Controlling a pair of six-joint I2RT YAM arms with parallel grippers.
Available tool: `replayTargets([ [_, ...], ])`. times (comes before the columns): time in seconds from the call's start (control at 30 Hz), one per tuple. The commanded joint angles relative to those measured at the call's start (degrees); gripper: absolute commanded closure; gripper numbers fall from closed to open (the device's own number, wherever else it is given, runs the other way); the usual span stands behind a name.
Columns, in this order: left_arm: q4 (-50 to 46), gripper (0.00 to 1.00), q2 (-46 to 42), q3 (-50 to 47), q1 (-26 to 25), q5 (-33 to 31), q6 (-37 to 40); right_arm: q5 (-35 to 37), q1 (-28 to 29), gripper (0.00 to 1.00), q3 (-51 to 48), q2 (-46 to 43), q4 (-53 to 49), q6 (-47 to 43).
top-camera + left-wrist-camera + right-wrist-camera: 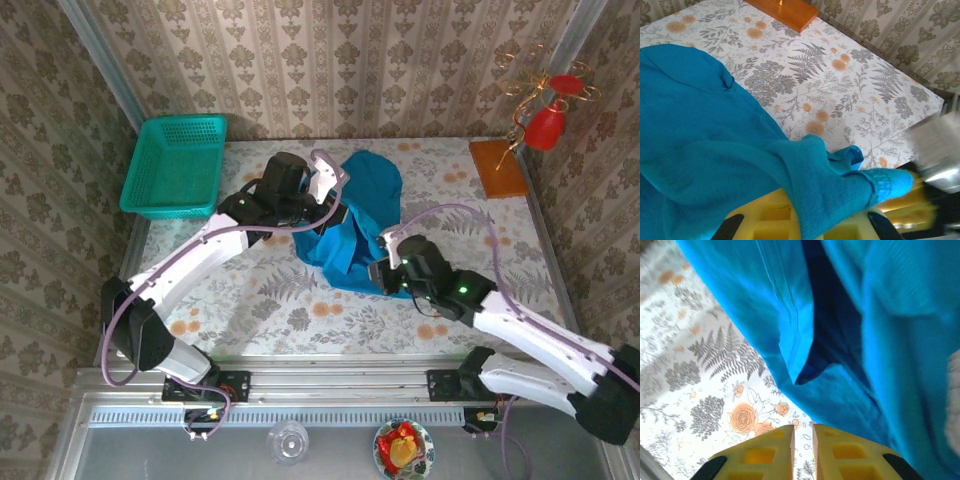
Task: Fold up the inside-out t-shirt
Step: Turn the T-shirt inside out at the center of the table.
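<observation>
At centre of the top view, the inside-out t-shirt is bunched on the table. It is drawn up toward the left gripper at its left edge. The right gripper sits at the cloth's lower right margin. Green basket, upper left, and wooden block, upper right, both lie well apart from the shirt. Left wrist view: cloth drapes over the yellow fingers and rises from where they meet, hanging clear of the table. The tips are covered, but I judge them clamped on the shirt, lifting it so a layer hangs free. Right wrist view: fingers nearly together, with table pattern showing through a thin slit and nothing held. The shirt hangs just ahead with an open fold facing them, probably the next grasp point.
</observation>
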Motion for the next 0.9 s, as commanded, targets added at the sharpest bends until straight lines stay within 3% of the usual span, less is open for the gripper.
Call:
replayTargets([
  [0.0, -2.51, 1.00, -2.48, 1.88, 0.34, 2.36, 0.07, 3.82, 0.72, 0.88, -2.34, 5.71, 11.86, 4.47],
  [0.17, -4.73, 1.00, -4.23, 1.53, 0.34, 3.67, 1.07, 12.46, -0.41, 0.90, -1.04, 15.34, 22.13, 5.79],
  [0.43, -2.53, 1.00, -5.99, 1.26, -0.71, 8.46, -0.39, 13.66, -4.52, 0.85, 9.64, 32.57, 31.66, 7.08],
  [0.63, -1.21, 1.00, -5.60, 2.76, -3.25, 11.93, -1.72, 8.44, -6.87, 0.67, 19.46, 43.91, 34.50, 10.84],
  [0.77, -1.97, 1.00, -5.16, 4.46, -5.11, 11.76, -1.85, 6.23, -7.26, 0.44, 28.81, 51.30, 28.26, 9.66],
  [0.87, -2.33, 1.00, -5.37, 5.31, -5.94, 11.24, -2.20, 5.53, -7.58, 0.35, 35.45, 56.92, 22.08, 9.09],
])
